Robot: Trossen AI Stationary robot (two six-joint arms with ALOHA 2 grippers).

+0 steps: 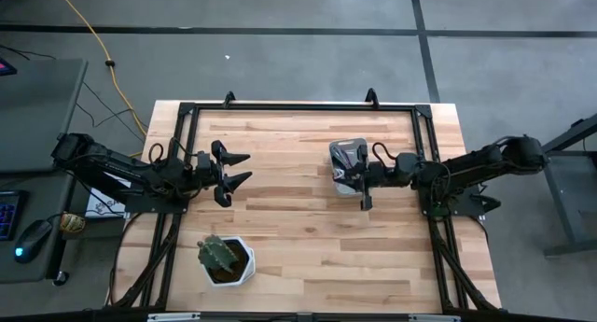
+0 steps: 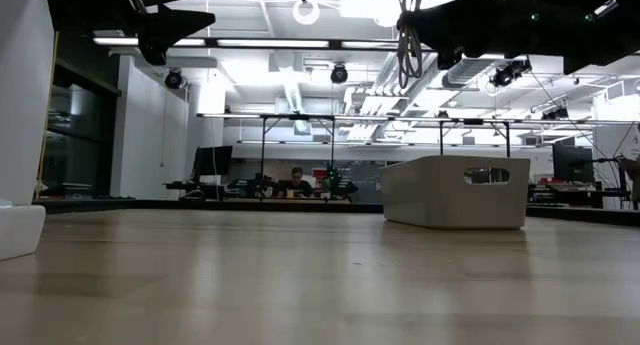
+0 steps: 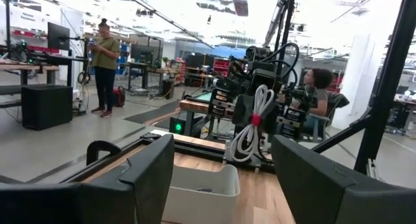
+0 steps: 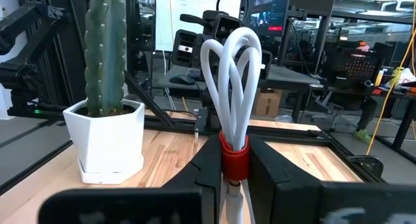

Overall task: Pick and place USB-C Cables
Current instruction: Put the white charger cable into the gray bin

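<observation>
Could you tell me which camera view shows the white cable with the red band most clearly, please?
The right wrist view: the white cable fills the frame, clamped in the right pincer. The left wrist view shows it smaller, dangling; the high and low views barely show it.

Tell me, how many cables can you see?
More than 1: the whitish cable with a red band hangs in the right gripper, above the pale tray. Others lie inside the tray.
</observation>
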